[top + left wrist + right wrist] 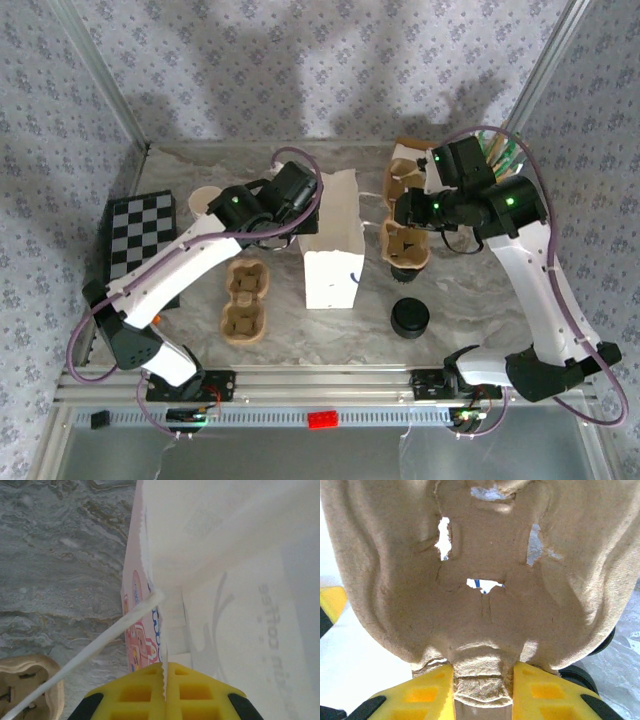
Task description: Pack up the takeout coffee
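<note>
The flat black lid (pixel 409 317) lies on the table at the front right, and its edge also shows as the lid (pixel 580 676) under the carrier in the right wrist view. A cream paper cup (pixel 204 200) stands at the back left, partly hidden behind my left arm. My left gripper (pixel 308 207) (pixel 165 692) is shut on the serrated top edge of the white paper bag (pixel 331 250) (pixel 225 580). My right gripper (pixel 405 218) (pixel 482 685) is shut on the middle rib of a brown pulp cup carrier (pixel 405 248) (pixel 485 555), held just right of the bag.
A second pulp carrier (pixel 245 300) (pixel 27 680) lies left of the bag, and a brown cardboard box sits at the back right. A checkered board (pixel 140 232) lies at the far left. The bag's white handle (pixel 100 642) hangs across the left wrist view.
</note>
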{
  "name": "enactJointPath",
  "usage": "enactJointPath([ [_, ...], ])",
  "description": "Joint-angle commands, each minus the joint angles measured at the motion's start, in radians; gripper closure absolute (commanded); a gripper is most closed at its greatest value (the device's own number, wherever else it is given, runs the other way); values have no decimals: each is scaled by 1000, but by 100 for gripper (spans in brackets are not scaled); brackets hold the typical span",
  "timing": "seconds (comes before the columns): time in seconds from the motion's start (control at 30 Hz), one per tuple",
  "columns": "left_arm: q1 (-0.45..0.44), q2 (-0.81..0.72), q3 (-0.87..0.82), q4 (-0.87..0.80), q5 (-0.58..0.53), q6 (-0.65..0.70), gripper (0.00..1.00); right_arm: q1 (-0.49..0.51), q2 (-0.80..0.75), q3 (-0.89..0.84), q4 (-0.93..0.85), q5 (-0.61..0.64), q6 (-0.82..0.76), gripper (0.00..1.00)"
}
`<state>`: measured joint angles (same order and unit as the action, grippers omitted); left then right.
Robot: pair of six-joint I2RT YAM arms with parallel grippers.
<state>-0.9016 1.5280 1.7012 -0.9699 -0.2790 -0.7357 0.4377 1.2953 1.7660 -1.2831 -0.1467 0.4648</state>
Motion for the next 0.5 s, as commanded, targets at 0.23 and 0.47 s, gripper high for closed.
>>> enactJointPath([
  [0.23,23,3,64,11,95,60,78,68,-27,72,11,-19,129,72],
  [0.47,30,-47,35,-11,91,84,74,149,0,124,59,3,193,72],
])
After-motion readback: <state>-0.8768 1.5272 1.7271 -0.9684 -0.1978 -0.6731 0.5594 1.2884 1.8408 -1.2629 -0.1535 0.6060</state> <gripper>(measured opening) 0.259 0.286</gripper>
